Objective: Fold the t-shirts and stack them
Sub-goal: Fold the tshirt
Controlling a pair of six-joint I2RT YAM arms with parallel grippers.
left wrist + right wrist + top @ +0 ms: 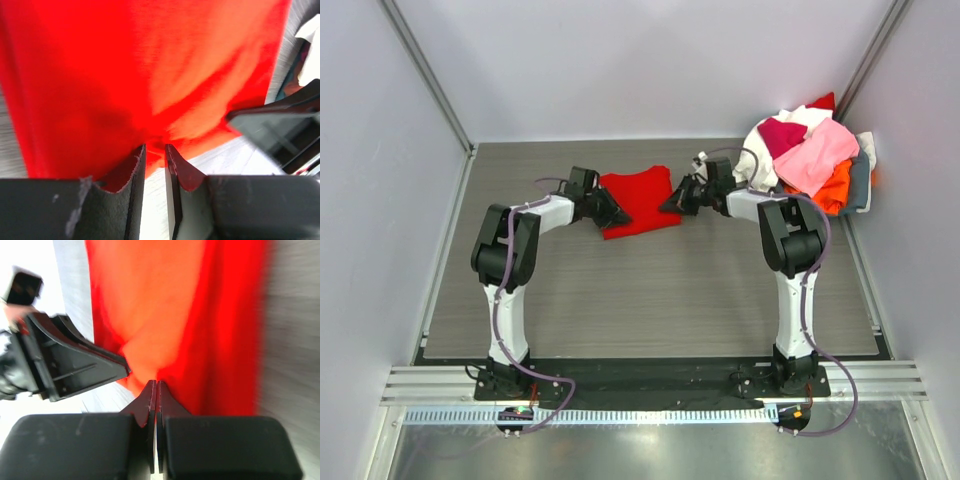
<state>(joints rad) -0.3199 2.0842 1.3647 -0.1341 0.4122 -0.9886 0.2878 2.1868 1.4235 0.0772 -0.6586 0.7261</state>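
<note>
A bright red t-shirt [640, 203] lies partly folded on the table at the back centre. My left gripper [616, 212] is at its left edge and my right gripper [672, 198] at its right edge. In the left wrist view the gripper [155, 146] has its jaws drawn close, with a puckered bit of the red cloth [150, 75] between the tips. In the right wrist view the gripper [156, 382] has its jaws pressed together on the edge of the red cloth [200, 315]. Each wrist view shows the other gripper close by.
A heap of pink [817, 152], white, magenta [780, 133] and orange [830, 190] t-shirts lies at the back right corner. Grey walls stand close on the left, back and right of the table [650, 290].
</note>
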